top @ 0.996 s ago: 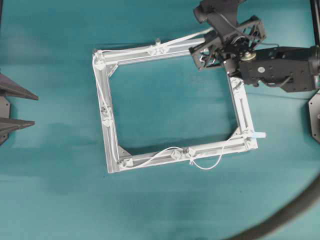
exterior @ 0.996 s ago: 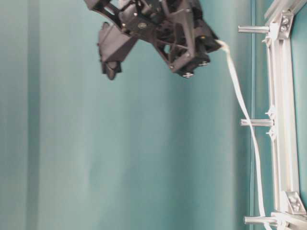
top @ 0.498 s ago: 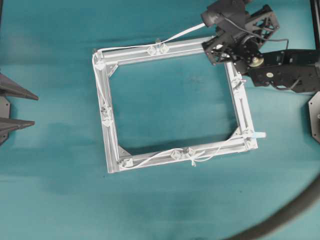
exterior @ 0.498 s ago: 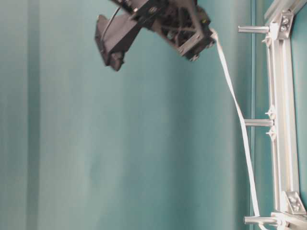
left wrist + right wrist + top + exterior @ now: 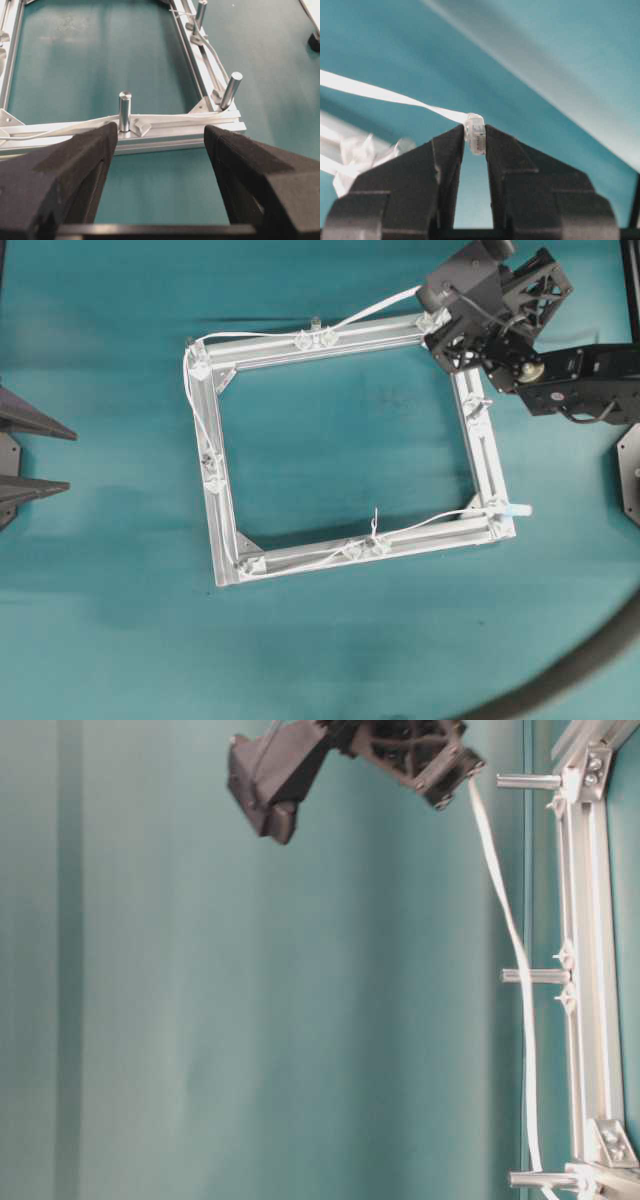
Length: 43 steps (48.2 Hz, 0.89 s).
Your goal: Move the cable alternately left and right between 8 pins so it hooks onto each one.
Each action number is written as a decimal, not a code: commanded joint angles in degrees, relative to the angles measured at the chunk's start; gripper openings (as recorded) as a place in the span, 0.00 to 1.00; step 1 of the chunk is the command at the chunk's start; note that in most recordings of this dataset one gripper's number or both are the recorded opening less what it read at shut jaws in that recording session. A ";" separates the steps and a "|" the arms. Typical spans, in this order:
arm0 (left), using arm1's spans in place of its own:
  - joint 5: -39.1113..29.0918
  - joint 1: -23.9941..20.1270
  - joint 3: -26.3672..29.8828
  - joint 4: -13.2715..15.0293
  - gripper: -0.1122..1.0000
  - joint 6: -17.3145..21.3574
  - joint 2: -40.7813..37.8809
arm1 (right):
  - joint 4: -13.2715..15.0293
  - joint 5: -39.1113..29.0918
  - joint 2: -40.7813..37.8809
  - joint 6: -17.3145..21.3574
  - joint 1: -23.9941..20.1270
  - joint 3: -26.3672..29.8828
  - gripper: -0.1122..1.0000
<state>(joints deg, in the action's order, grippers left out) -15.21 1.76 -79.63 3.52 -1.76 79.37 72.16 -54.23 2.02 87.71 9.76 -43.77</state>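
Cable (image 5: pixel 270 558) runs white round the silver frame (image 5: pixel 483 455) on the teal desk (image 5: pixel 330 650), hooked past pins (image 5: pixel 124 110), then lifts off the far bar toward the frame's right far corner. Its pale plug (image 5: pixel 475 133) is pinched in the clenched right end effector (image 5: pixel 473 134), raised above that corner. Left end effector (image 5: pixel 160 145) sits released, pads wide apart, near the frame's left bar.

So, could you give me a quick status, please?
Right gripper shut on cable plug, raised. Left gripper open. Cable taut off pins. Nothing blocking.

Teal table (image 5: pixel 330 660) — rectangular aluminium frame (image 5: pixel 484 468) flat on it
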 commanded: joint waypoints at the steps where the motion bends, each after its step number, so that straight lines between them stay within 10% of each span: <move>1: 0.53 -0.09 1.49 -0.18 0.76 0.09 -0.62 | 0.62 3.78 1.49 0.09 1.05 -0.88 0.25; 26: 0.53 -0.18 1.49 -0.18 0.76 0.09 -0.62 | 3.34 8.09 1.49 1.41 3.60 -3.60 0.25; 43: 0.53 -0.18 1.49 -0.18 0.76 0.09 -0.62 | 2.11 18.46 1.49 12.74 3.52 -7.21 0.25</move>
<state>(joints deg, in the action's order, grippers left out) -15.21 1.85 -79.72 3.52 -1.76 79.37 74.36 -36.74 2.20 98.88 13.45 -50.80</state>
